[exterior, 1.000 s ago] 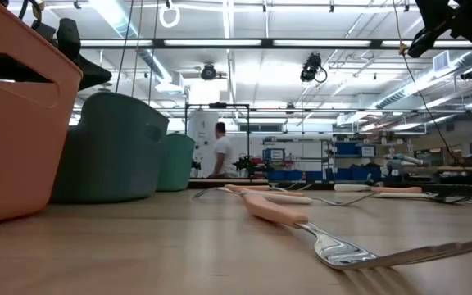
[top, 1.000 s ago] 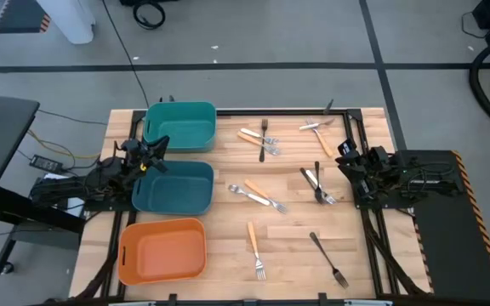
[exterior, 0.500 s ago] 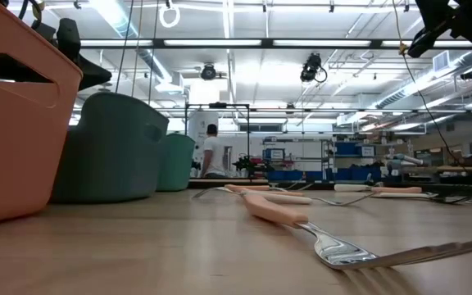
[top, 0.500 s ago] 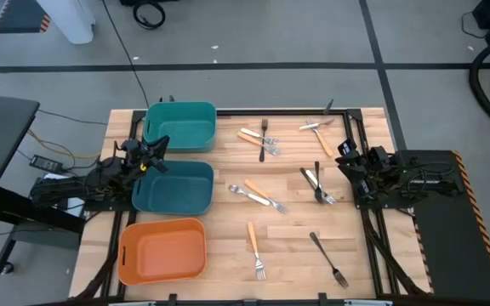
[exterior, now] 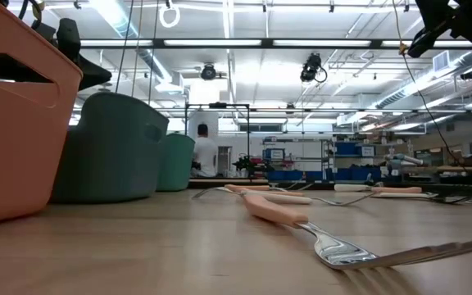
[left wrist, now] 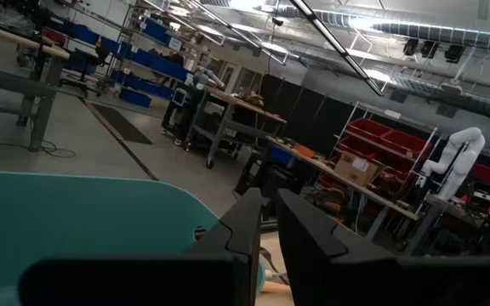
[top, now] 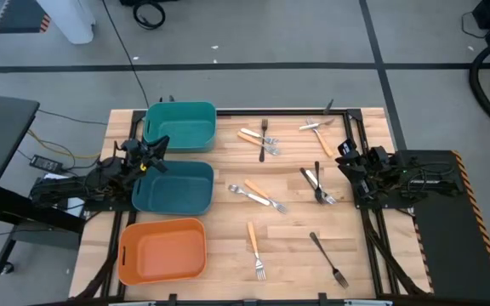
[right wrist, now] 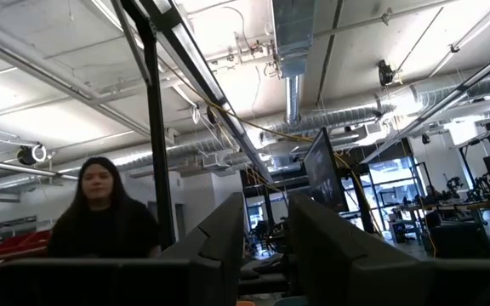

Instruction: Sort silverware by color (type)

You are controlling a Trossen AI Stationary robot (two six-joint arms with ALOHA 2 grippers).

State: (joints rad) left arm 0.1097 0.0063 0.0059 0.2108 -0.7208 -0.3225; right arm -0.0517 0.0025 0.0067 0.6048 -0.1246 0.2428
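Nothing has yet been sorted: wooden-handled, cream-handled and black silverware (top: 266,197) is scattered over the pale wooden table (top: 296,246), well apart from two teal plastic bins (top: 174,187) and one orange plastic bin (top: 163,250). The left gripper (top: 153,155) and right gripper (top: 344,154) are parked at opposite edges, the left nearly shut and the right partly open, apparently empty. One isolated fork should be approached from above. No writing is legible.

Wooden table (top: 228,246) holds three bins (top: 177,187) and silverware (top: 256,195).
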